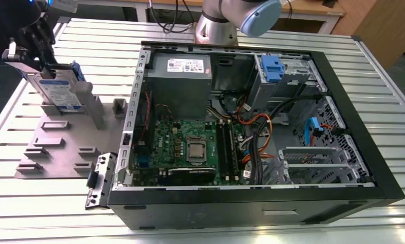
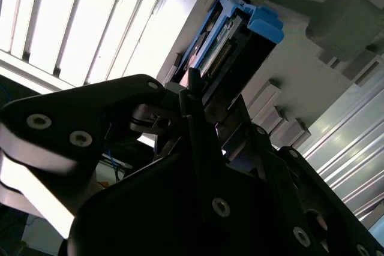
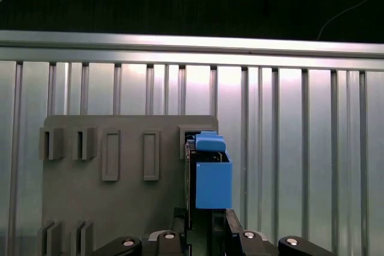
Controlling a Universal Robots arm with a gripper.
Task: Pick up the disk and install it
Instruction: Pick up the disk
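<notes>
Exterior view first: the claw (image 1: 41, 62) is clamped over the top edge of the hard disk (image 1: 58, 90), with a finger pressed to each face. That hard disk stands on edge directly beneath the claw, blue frame showing, its lower edge down among the blocks of the grey fixture plate (image 1: 66, 147). Well away from the claw, the open computer case (image 1: 243, 209) lies on the slatted table (image 1: 365, 66).

We see the disk (image 1: 56, 86) as bare silver metal with a paper label and a glossy blue plastic frame. The fixture plate (image 1: 66, 147) under it looks like matt grey plastic. The ribbed table (image 1: 46, 203) is shiny bare metal. The gripper (image 3: 207, 223) is matt black, and so is the computer case (image 1: 256, 203).
</notes>
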